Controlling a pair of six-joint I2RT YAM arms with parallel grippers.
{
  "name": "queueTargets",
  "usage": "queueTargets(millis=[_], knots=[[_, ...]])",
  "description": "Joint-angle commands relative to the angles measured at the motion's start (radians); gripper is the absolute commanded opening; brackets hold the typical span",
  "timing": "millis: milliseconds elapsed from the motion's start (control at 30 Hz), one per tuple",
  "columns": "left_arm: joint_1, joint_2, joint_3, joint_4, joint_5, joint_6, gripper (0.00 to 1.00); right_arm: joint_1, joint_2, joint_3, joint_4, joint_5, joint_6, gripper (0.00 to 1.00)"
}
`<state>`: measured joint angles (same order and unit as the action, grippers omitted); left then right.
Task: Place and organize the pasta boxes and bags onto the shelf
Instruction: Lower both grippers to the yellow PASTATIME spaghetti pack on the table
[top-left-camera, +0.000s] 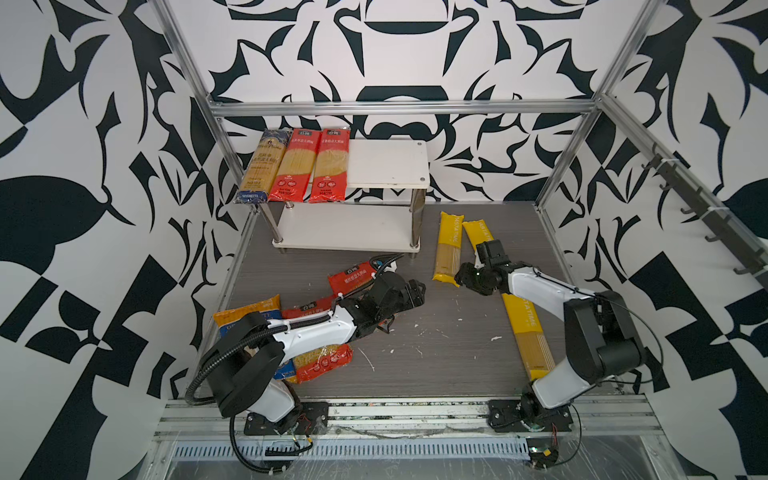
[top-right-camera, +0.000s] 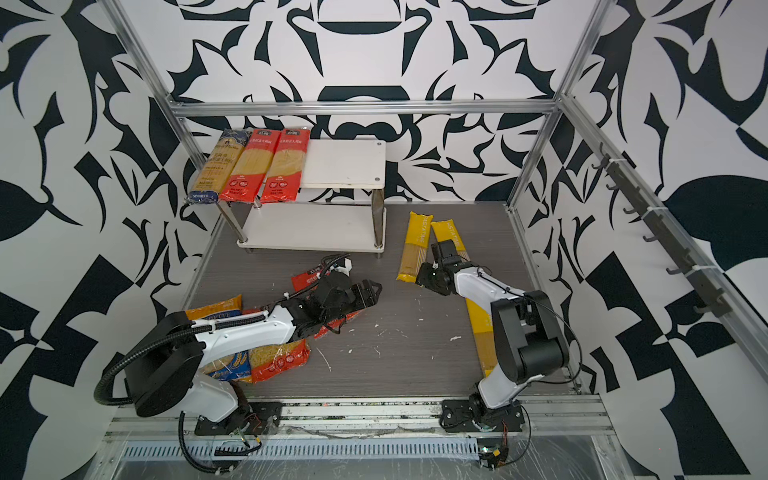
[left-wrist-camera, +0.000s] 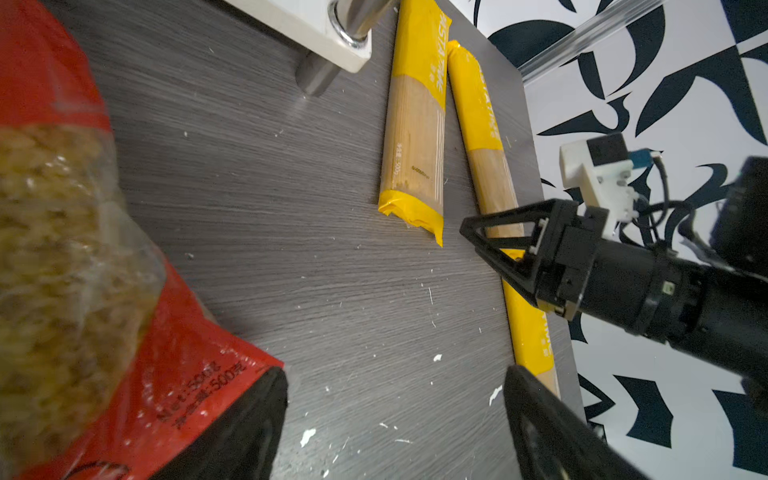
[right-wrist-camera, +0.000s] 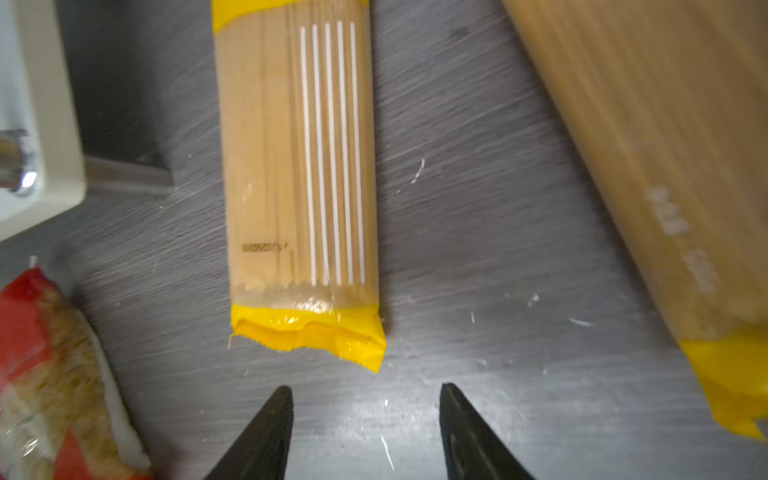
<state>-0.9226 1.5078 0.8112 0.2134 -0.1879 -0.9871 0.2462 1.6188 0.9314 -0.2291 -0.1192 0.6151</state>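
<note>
A: Counting the shelf, how many are up?
B: Three long packets up top; six left on the table, I reckon. The right gripper gapes empty, a yellow packet just ahead of its tips. The left gripper is spread, a red bag alongside.

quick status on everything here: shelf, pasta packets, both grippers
white two-tier metal-legged shelf: top board half filled, lower board bare
dark-blue long plastic packet: flat on top board
two long red plastic packets: flat on top board
three long yellow plastic packets: lying on grey wood-grain table
two short red plastic packets: on table
blue-orange plastic packet: on table
left gripper: jaws open, empty
right gripper: jaws open, empty
</note>
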Motion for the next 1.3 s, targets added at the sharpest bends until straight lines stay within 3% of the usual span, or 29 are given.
queueTargets(millis=[0, 300, 567, 767, 900, 1067, 1167, 1267], knots=[[-0.004, 0.000, -0.005, 0.055, 0.016, 0.004, 0.86, 0.004, 0.045, 0.081, 0.039, 0.025, -0.035, 0.60], [-0.004, -0.061, -0.031, 0.020, -0.040, 0.034, 0.86, 0.004, 0.181, 0.128, 0.083, -0.024, -0.048, 0.53], [-0.004, -0.074, -0.030, 0.018, -0.053, 0.042, 0.86, 0.005, 0.148, 0.030, 0.126, -0.078, -0.022, 0.19], [-0.003, -0.066, -0.032, 0.018, -0.055, 0.045, 0.86, 0.044, 0.049, -0.073, 0.101, -0.097, -0.014, 0.04], [-0.002, -0.062, -0.033, 0.018, -0.056, 0.049, 0.86, 0.126, -0.074, -0.193, 0.060, -0.095, 0.028, 0.03], [-0.002, -0.052, -0.030, 0.011, -0.057, 0.063, 0.86, 0.336, -0.277, -0.356, -0.023, -0.046, 0.179, 0.05], [-0.002, -0.035, -0.013, -0.007, -0.041, 0.074, 0.86, 0.413, -0.382, -0.387, -0.085, -0.072, 0.226, 0.21], [-0.002, -0.006, 0.023, -0.058, -0.007, 0.088, 0.86, 0.379, -0.463, -0.367, -0.131, -0.108, 0.186, 0.38]])
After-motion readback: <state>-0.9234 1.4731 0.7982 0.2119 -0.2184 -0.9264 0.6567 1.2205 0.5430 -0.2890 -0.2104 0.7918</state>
